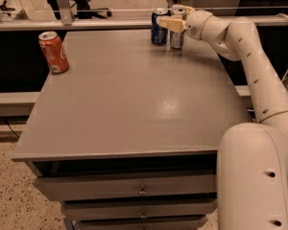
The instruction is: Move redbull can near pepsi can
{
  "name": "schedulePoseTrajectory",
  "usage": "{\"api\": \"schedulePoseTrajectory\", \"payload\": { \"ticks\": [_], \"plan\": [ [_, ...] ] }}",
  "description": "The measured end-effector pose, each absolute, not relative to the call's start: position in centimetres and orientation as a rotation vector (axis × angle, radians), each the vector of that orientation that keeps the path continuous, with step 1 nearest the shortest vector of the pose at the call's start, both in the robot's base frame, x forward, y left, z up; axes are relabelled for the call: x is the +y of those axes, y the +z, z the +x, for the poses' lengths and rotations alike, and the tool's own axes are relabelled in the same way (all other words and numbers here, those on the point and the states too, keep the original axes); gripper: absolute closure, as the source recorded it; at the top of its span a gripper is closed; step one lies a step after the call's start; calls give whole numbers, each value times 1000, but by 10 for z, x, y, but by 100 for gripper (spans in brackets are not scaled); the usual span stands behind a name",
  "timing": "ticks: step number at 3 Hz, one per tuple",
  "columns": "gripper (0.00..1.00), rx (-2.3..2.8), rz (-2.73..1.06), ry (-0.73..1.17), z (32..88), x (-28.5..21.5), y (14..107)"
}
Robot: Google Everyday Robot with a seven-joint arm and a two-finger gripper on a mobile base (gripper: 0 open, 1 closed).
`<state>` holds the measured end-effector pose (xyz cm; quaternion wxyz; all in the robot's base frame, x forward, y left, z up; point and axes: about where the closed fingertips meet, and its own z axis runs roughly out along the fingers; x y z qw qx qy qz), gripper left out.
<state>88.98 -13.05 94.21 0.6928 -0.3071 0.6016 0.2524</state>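
Note:
The redbull can (pixel 176 38), slim and silver with blue patches, stands upright at the far edge of the grey table (pixel 129 95). The pepsi can (pixel 159 28), dark blue with a silver top, stands just left of it, almost touching. My gripper (pixel 177 16) reaches in from the right and its two tan fingers (pixel 169 23) sit on either side of the redbull can's upper part, opening. The redbull can's base rests on the tabletop.
An orange-red can (pixel 54 52) stands near the table's far left edge. A metal rail (pixel 86 24) runs behind the table. My white arm (pixel 249 56) spans the right side. Drawers (pixel 134 188) sit under the tabletop.

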Motion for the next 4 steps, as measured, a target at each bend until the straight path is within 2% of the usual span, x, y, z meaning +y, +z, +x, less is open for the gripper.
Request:
{"api": "schedulePoseTrajectory", "payload": {
  "ticks": [1,2,3,4],
  "plan": [
    [12,1351,-686,582,889,-128,939],
    [0,1368,-691,604,887,-126,932],
    [0,1387,-704,622,879,-130,927],
    [0,1388,-762,614,849,-160,945]
  ]
}}
